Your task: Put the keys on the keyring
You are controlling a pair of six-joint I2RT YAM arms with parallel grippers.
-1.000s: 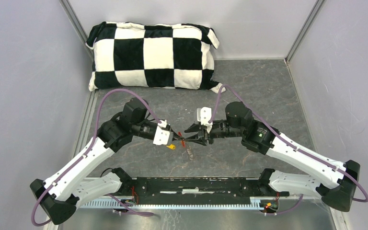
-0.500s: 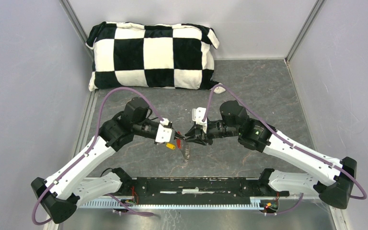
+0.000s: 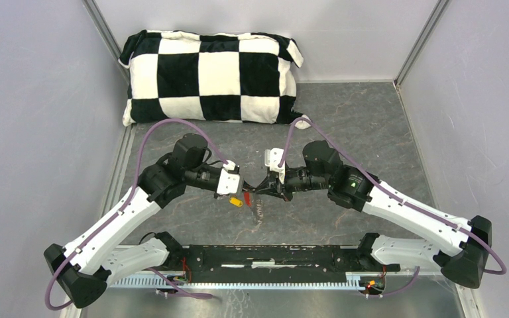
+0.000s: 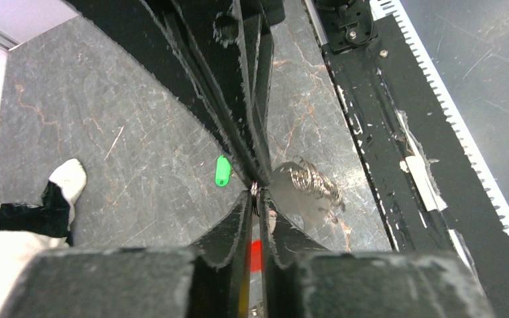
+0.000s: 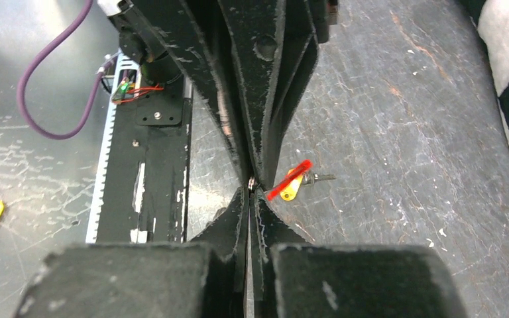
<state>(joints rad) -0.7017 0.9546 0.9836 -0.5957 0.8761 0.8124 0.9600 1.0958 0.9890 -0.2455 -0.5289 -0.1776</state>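
keyring (image 4: pixel 305 180) pinched between left gripper (image 4: pixel 256 202), right gripper (image 5: pixel 250 193); tips meeting

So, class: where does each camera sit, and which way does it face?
Top external: above and behind the bases, looking down on the table; both arms show, left tool and right tool tip to tip.
Left wrist: on the left arm, looking along its own fingers at the right tool; green key nearby.
Right wrist: on the right arm, looking along its own fingers at the left tool; red tag and yellow key nearby.
Shared: both wrist views show the meeting tips; all three show the checked pillow.
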